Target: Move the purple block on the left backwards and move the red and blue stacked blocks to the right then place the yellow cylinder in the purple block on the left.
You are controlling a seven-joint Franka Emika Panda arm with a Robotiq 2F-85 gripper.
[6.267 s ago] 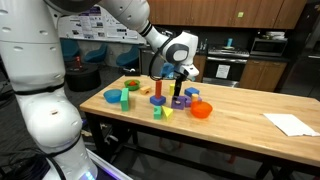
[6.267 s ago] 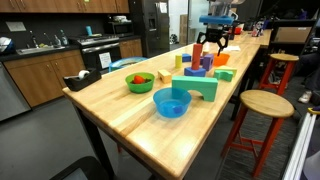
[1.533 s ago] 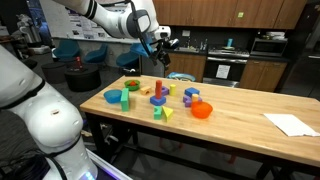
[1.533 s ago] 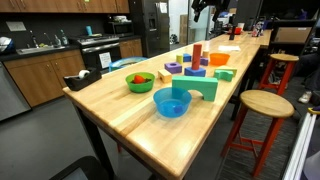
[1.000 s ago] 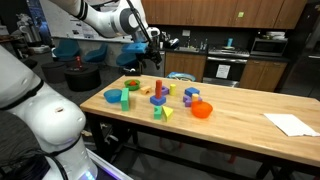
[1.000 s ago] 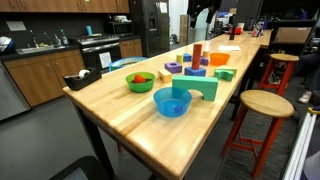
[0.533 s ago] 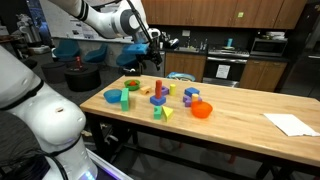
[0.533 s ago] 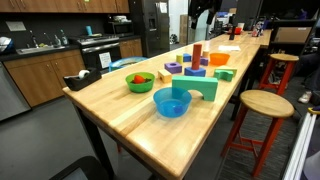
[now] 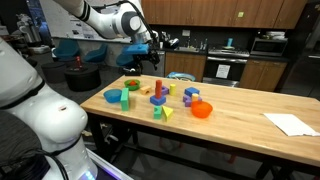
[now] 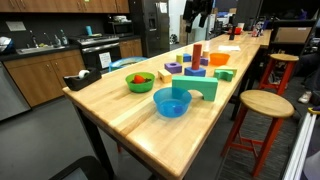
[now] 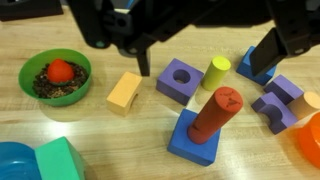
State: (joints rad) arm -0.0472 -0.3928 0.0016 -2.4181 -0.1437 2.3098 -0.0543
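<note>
Wrist view: gripper (image 11: 205, 64) spread apart, empty, above the wooden table (image 11: 125, 140); an exterior view shows kitchen cabinets (image 10: 45, 82).

In an exterior view the camera stands well back from the wooden table (image 9: 240, 105), facing its long side. In an exterior view it looks along the table (image 10: 110, 105) from one end, nearer. The wrist view looks down on the table (image 11: 120, 140) from close above. All three share the red and blue stacked blocks (image 9: 157, 90) (image 10: 196, 56) (image 11: 213, 115).
</note>
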